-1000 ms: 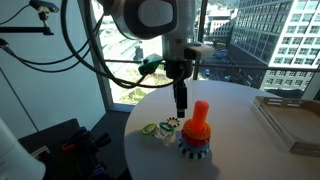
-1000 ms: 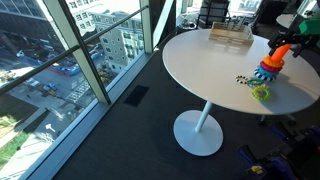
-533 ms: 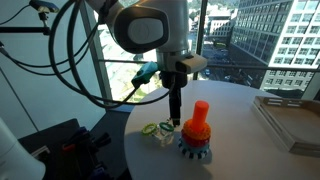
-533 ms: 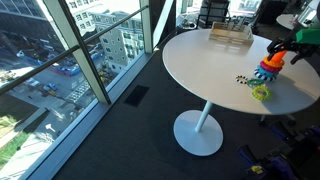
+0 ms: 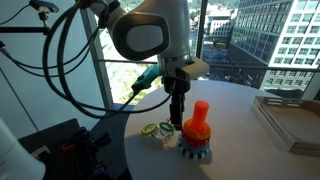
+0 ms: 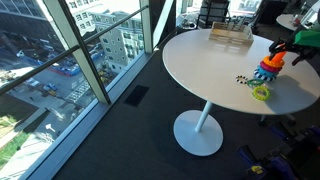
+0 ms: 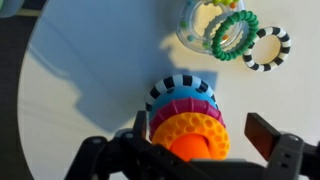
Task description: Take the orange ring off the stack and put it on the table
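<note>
I had the gripper (image 7: pixel 193 140) spread wide, one dark finger (image 7: pixel 112 158) on each side of the stack (image 7: pixel 186 112) in the wrist view, with nothing held between them. Right under the gripper stood the orange peg (image 7: pixel 192 158). The orange ring (image 7: pixel 190 128), as far as I could tell, was the knobbly top layer around that peg, resting on a pink ring (image 7: pixel 178 108), a blue one and a black-and-white striped piece (image 7: pixel 178 85). I could not tell whether either finger touched any of them.

In an exterior view the gripper (image 5: pixel 179 118) hung pointing down, just beside the peg (image 5: pixel 200 117) and above the table (image 5: pixel 240 150), its tips roughly level with the peg's lower half.

Beyond the stack from the gripper, four loose rings lay on the white top: a lime-yellow ring, a clear ring (image 7: pixel 192 28), a green ring (image 7: pixel 232 36) overlapping it, and a black-and-white ring (image 7: pixel 268 48) close alongside. A beige tray (image 6: pixel 230 37) sat well away from the gripper, across the table.
</note>
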You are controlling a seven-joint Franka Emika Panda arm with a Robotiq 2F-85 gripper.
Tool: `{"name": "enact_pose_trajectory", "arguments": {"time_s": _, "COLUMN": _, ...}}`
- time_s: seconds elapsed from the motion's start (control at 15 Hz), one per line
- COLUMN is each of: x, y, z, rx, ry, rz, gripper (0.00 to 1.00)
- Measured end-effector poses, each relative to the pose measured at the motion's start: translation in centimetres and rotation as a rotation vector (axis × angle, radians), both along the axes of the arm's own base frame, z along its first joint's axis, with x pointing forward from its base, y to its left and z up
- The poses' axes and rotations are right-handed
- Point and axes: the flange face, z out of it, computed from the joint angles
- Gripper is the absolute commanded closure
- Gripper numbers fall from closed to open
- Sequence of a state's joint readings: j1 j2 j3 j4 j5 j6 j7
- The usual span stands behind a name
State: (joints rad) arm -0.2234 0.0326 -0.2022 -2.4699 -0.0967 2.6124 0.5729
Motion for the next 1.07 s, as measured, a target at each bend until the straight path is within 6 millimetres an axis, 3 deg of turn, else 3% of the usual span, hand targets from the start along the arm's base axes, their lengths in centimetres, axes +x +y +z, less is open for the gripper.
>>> {"name": "enact_pose_trajectory", "arguments": {"time_s": 1.07, "x": 2.4, "y": 0.1, "z": -2.7, "rx": -0.017, "ry": 0.036, "rz": 0.001, "gripper": 0.00}}
